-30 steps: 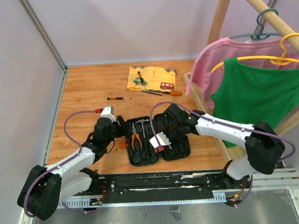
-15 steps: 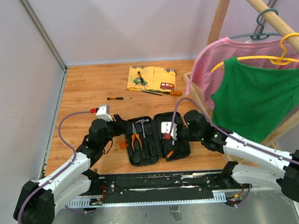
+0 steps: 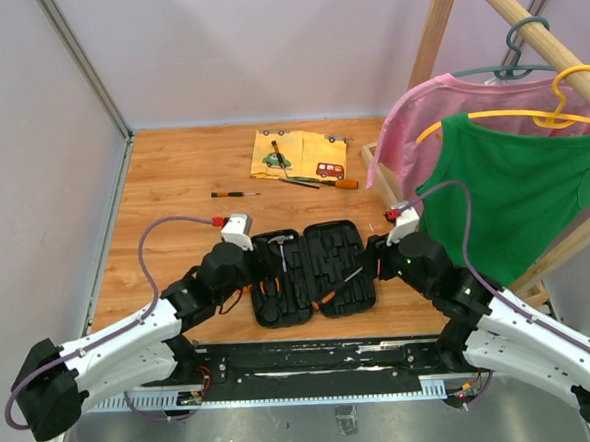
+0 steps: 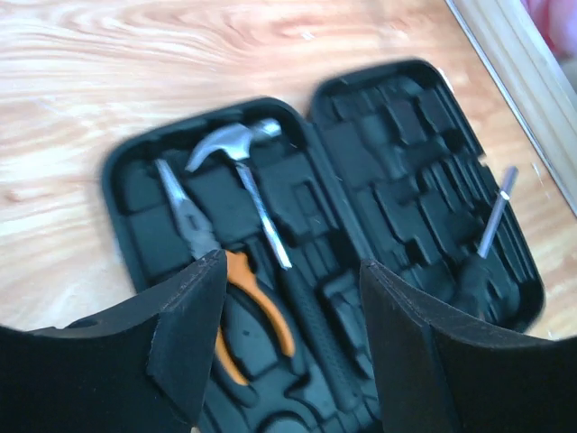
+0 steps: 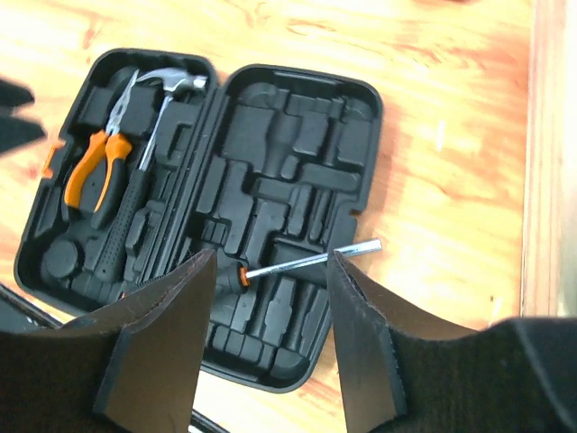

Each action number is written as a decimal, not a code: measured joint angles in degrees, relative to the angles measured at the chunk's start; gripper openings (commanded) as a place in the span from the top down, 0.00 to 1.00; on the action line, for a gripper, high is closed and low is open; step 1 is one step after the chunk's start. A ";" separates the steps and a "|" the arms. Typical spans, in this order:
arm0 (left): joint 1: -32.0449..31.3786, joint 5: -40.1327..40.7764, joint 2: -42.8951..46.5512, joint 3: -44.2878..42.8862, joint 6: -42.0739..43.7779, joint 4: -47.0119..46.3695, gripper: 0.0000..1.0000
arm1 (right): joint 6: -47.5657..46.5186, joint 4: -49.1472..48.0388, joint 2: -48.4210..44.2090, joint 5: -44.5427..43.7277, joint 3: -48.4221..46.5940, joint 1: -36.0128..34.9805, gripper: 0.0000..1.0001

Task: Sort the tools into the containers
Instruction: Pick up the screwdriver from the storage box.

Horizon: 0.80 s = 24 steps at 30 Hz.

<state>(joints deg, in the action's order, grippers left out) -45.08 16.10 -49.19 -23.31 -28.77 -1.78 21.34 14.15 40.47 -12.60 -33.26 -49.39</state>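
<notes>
Tool case [image 3: 311, 272]: lies open and flat at the near side of the table, both halves facing up. This leaves every moulded slot reachable from above.

Contents, left half of the case: claw hammer [image 4: 239, 149] and orange-handled pliers [image 4: 245, 302], side by side, each sunk in its own recess. Judged properly stowed.

Contents, right half of the case: one screwdriver [image 5: 311, 261]. It lies slantwise across several slots instead of in one, with the shaft tip reaching the case's right rim. It is judged unseated and could foul the lid when the case is shut.

Outstanding items, all beyond the case's far edge and well apart from it:
- a thin dark screwdriver [image 3: 235, 194] on bare wood
- an orange-handled screwdriver [image 3: 339, 184] at the nearer edge of the yellow cloth [image 3: 305, 140]
- a further small tool [image 3: 278, 154] on the cloth, too small to identify

Left gripper [image 4: 290, 263]: hovers over the case's left half with the wrist pitched downward. Its fingers are apart with nothing between them. The forearm runs in low from the case's left.

Right gripper [image 5: 270, 259]: hangs by the case's right edge, looking down on the right half. Its fingers are apart and empty, and the loose screwdriver shows in the gap beneath. The elbow is folded back to the case's right.

Assessment: roughly half of the sorting is done. The next move calls for a short reach to the loose screwdriver in the case's right half.
</notes>
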 measured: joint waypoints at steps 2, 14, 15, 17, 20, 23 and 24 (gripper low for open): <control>-4.35 1.40 -1.86 -1.57 -0.13 0.94 0.33 | 5.46 1.49 -2.19 -2.99 1.29 0.09 0.45; -19.65 3.63 -18.51 -13.66 3.61 2.34 0.22 | 25.27 7.45 -8.22 -3.89 8.28 7.43 0.46; -20.76 3.63 -20.24 -14.73 4.24 2.34 0.22 | 26.62 7.67 -8.90 -3.30 9.05 8.48 0.46; -22.23 3.45 -22.60 -15.80 5.03 2.32 0.22 | 28.17 7.72 -9.70 -2.01 9.94 10.19 0.46; -23.85 2.91 -26.32 -17.00 6.14 2.36 0.22 | 29.77 7.76 -10.71 0.35 11.37 13.44 0.45; -24.98 2.21 -30.45 -18.60 7.37 2.91 0.23 | 30.56 7.78 -11.69 2.62 12.35 16.17 0.45; -25.27 2.10 -31.76 -19.26 7.82 3.37 0.24 | 30.69 7.72 -12.00 3.41 12.66 16.76 0.45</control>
<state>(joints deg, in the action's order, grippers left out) -70.35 18.20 -80.95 -42.57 -20.95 1.58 52.03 21.87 28.47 -9.19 -20.60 -32.62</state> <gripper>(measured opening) 0.775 0.546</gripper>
